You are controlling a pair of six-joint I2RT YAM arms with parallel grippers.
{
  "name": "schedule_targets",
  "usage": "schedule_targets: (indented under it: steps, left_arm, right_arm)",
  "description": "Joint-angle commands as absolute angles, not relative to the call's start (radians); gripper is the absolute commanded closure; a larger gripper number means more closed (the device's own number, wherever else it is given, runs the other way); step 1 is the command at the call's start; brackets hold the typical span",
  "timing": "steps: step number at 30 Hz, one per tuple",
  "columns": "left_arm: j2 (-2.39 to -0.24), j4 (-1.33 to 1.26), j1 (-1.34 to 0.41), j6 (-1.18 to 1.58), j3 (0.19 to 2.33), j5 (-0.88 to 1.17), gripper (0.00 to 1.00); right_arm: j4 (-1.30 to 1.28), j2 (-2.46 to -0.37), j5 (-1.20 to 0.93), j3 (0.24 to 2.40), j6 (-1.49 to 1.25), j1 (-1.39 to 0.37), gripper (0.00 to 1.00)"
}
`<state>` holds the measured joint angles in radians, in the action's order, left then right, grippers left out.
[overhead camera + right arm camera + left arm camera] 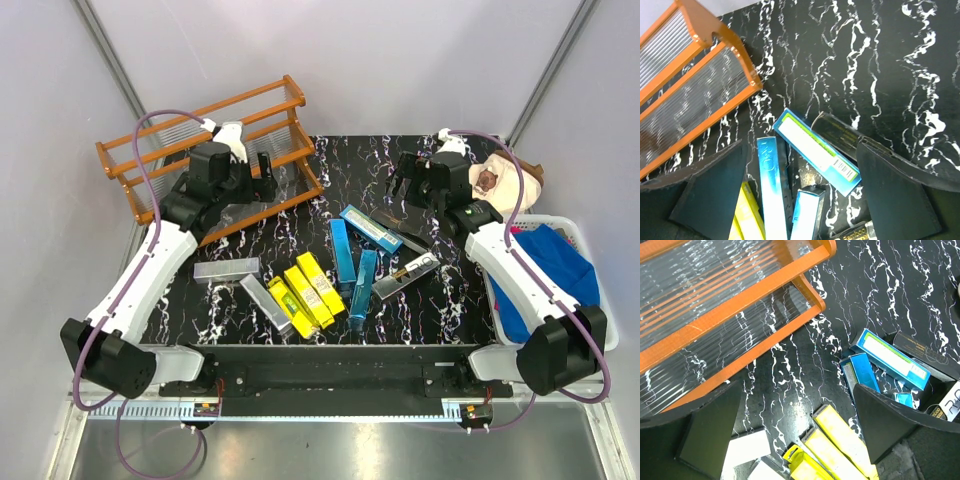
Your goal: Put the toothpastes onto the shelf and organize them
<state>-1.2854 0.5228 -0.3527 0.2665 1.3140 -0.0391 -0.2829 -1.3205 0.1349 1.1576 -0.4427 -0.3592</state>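
- Lying loose on the black, white-veined tabletop [450,300], the toothpastes [342,250] are slim rectangular boxes. They sit near and right of the shelf [745,299].
- Glossy blue cartons [815,150] overlap a black carton [400,228]; yellow cartons [318,283] and matte silver cartons [226,268] lie nearer.
- The shelf has round orange wooden rails and clear ribbed plastic tiers, at far left.
- The left gripper [800,430] hovers beside the shelf and the right gripper [800,190] above the blue cartons; both are spread wide, grasping nothing.
- The left arm hides part of the shelf; carton print is unreadable.

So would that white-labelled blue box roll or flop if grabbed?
Probably neither: the blue box has flat faces and crisp edges, so likely stiff. It looks glossy, maybe slippery. It overlaps a black box, so pushing might tip it.
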Motion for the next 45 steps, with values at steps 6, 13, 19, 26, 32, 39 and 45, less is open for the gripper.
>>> schedule_targets:
  steps: [6,13,19,26,32,39,45]
  left_arm:
    - [-1.232,0.482,-0.348,0.249,1.266,-0.034,0.01]
    - [-1.307,0.479,-0.353,0.285,1.258,0.109,0.01]
    - [-1.361,0.480,-0.481,0.275,1.261,-0.036,0.01]
    - [-1.511,0.480,-0.613,0.333,1.339,0.021,0.01]
    - [-1.601,0.479,-0.731,0.341,1.382,0.066,0.01]
    - [-1.644,0.471,-0.791,0.376,1.427,0.109,0.05]
    - [-1.765,0.469,-0.857,0.411,1.520,0.133,0.11]
  right_arm:
    - [-0.294,-1.310,0.153,1.166,-0.515,-0.360,0.00]
    - [-0.383,-1.299,0.069,1.163,-0.529,-0.360,0.00]
    - [-0.439,-1.243,0.003,1.102,-0.517,-0.360,0.00]
    - [-0.511,-1.184,-0.032,0.999,-0.549,-0.362,0.00]
    - [-0.561,-1.143,0.061,0.986,-0.565,-0.362,0.00]
    - [-0.588,-1.158,0.094,1.026,-0.549,-0.360,0.00]
    - [-0.589,-1.108,0.167,1.026,-0.568,-0.360,0.00]
